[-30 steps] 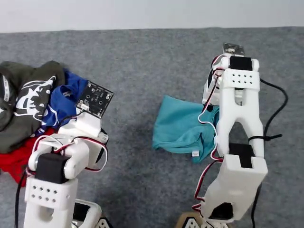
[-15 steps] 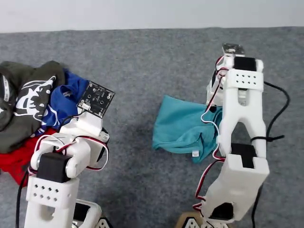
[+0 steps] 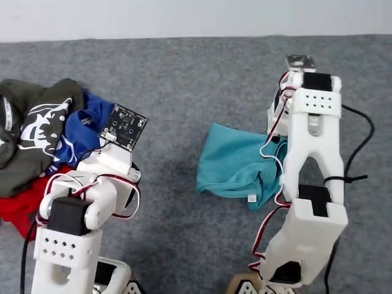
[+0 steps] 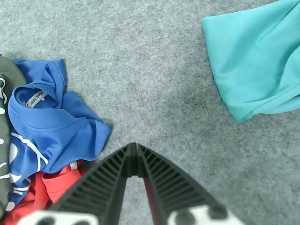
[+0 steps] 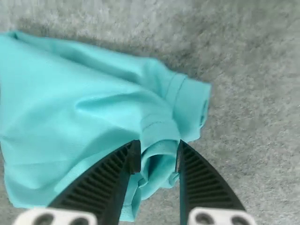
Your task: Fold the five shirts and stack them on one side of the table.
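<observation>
Teal shirt (image 3: 236,165) crumpled centre-right on grey fuzzy counter (image 3: 184,79). Right gripper (image 5: 154,158): fingers part open over soft bunched fold. Left gripper (image 4: 136,147): fingers pressed together, empty, beside heap at left edge: olive shirt (image 3: 37,122), blue shirt (image 3: 79,131), red shirt (image 3: 21,205). Risk: shallow pinch slips, or limp knit drags and bunches further.

Grey felt table (image 3: 171,79) with teal shirt (image 3: 229,165) and separate shirt heap (image 3: 43,131)
</observation>
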